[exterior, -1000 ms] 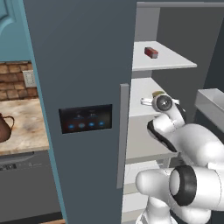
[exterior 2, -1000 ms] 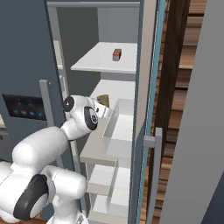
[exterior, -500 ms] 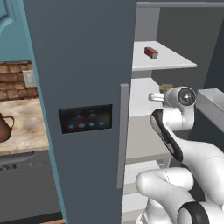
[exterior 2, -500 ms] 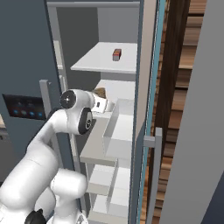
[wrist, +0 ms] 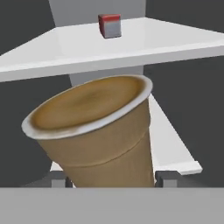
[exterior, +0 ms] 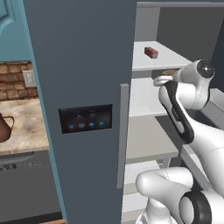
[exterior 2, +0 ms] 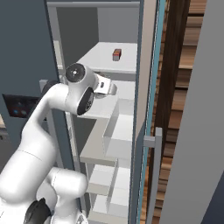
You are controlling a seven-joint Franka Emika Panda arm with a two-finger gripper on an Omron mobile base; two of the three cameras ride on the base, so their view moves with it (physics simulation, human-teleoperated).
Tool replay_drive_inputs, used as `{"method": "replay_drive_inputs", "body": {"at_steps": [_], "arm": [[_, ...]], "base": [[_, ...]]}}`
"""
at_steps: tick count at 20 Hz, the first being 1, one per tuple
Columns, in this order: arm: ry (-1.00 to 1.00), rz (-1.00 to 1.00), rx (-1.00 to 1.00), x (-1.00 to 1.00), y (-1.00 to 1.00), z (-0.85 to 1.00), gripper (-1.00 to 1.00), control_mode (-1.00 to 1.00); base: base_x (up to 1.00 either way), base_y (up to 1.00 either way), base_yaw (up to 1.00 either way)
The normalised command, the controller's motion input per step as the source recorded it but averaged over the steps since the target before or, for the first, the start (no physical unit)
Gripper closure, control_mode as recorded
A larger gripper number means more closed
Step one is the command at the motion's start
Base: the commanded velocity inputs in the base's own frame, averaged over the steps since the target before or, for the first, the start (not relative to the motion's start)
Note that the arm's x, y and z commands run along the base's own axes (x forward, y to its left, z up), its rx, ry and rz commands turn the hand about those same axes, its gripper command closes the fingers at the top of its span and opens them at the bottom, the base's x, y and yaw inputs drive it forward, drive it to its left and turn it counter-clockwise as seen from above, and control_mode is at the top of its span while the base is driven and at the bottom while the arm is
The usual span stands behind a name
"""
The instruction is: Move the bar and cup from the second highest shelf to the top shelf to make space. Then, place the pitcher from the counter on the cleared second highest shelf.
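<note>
The tan cup (wrist: 94, 131) sits tilted between my gripper's (wrist: 113, 179) two dark fingertips (wrist: 168, 178), and the gripper is shut on it. In the left base view the cup (exterior: 168, 73) shows at the hand, just under the front edge of the top shelf (exterior: 179, 59). The red bar (wrist: 109, 25) lies on the top shelf (wrist: 65, 48), also seen as the bar (exterior: 151, 52) and the bar (exterior 2: 117, 54). Below the cup lies the second highest shelf (wrist: 173, 146). The brown pitcher (exterior: 3, 127) stands on the counter (exterior: 26, 127) at far left.
The tall grey cabinet's closed door (exterior: 87, 87) with a dark control panel (exterior: 85, 119) stands left of the shelves. A second door edge with a handle (exterior 2: 151, 144) bounds the right side. Lower shelves and bins (exterior 2: 116, 135) sit beneath the hand.
The arm has stretched upward and the hand has risen with the cup from the second highest shelf's level up to the top shelf's front edge. The bar has not moved.
</note>
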Motion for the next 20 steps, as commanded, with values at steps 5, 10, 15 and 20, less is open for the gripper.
{"method": "replay_drive_inputs", "body": {"at_steps": [5,10,15,20], "arm": [[-0.03,0.14,0.02,0.0,0.0,0.55,1.0,-1.0],[-0.02,0.04,-0.03,0.01,0.0,0.25,1.0,-1.0],[-0.06,0.0,-0.03,0.18,0.0,0.22,1.0,-1.0],[-0.14,0.0,0.0,0.35,0.0,0.24,1.0,-1.0]], "base": [[0.0,0.0,0.0],[0.0,0.0,0.0],[0.0,0.0,0.0],[0.0,0.0,0.0]]}}
